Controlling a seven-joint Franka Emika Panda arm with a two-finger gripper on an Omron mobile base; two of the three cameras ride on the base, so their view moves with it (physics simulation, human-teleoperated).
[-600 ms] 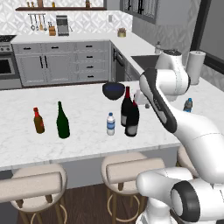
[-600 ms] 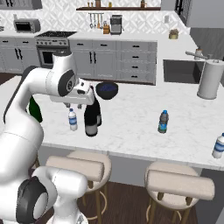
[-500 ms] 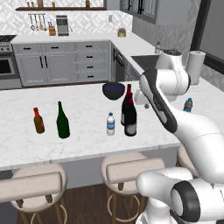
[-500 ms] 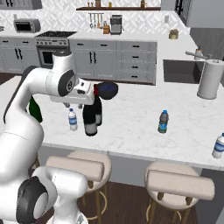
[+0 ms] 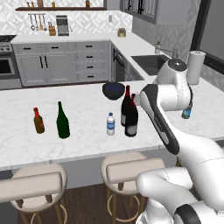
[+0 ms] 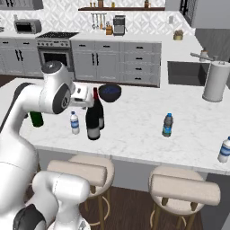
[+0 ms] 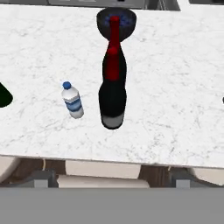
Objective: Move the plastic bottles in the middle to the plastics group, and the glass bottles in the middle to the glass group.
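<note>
Wine bottles: standing mid-counter, awaiting sorting, water bottle at their nine o'clock.
Gripper: hovering above them, jaws spread (nothing held).

The white arm's hand sits a touch lower and nearer the red tops of the two wine bottles than half a second back (a small shift, nothing more); below it, those bottles and the small water bottle keep their places.
</note>
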